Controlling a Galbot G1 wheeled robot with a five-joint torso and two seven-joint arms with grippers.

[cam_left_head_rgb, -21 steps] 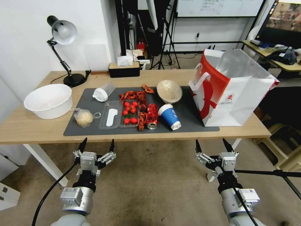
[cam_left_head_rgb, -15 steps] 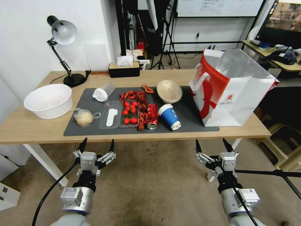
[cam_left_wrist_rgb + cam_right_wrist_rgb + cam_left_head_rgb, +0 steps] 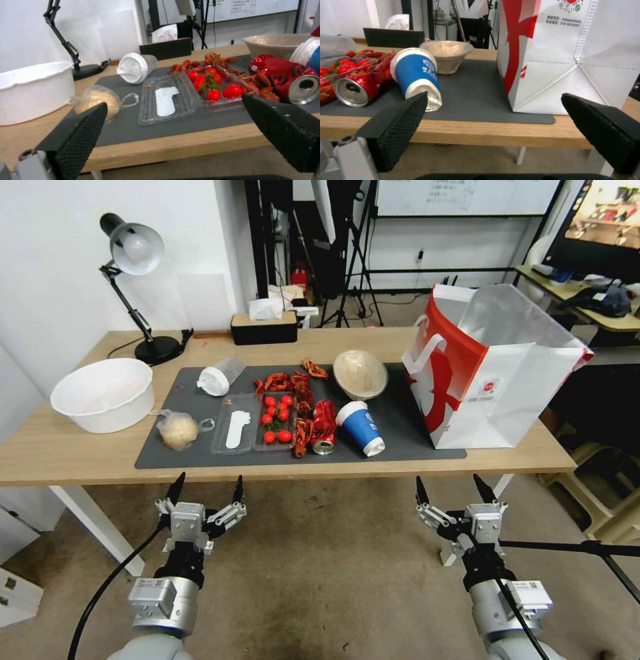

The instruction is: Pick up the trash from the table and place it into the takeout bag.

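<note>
Light-wood table point(image 3: 60, 453) with grey mat point(image 3: 400, 427), takeout bag point(image 3: 493, 373) upright on mat's right end, trash just left of it: beige bowl point(image 3: 360, 373), blue paper cup point(image 3: 360, 428) on its side, crushed red can point(image 3: 325, 425), left gripper point(image 3: 206, 488) and right gripper point(image 3: 455, 487) below near table edge, fingers apart, empty.
</note>
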